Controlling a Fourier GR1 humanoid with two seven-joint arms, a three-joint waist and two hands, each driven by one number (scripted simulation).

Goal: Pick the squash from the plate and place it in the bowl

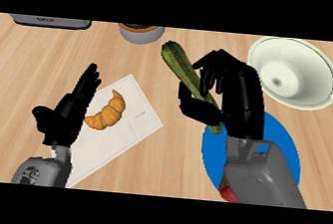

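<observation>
The desk (pixel 157 163) is seen in pale wood with a fine streaked grain. The squash (pixel 179 65) is coloured dull green, mottled with yellowish flecks. The plate (pixel 284 144) is shown in bright blue, with something red (pixel 227 193) at its lower edge. The bowl (pixel 295 73) is rendered in creamy off-white. The croissant (pixel 107 111) is coloured golden orange and lies on a white sheet (pixel 135 126) marked with faint lines. Both the left hand (pixel 64 115) and the right hand (pixel 234 97) are black, on grey forearms.

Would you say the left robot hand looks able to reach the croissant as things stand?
Probably yes: the left robot hand is open, right beside the croissant on the paper sheet, with nothing between them.
</observation>
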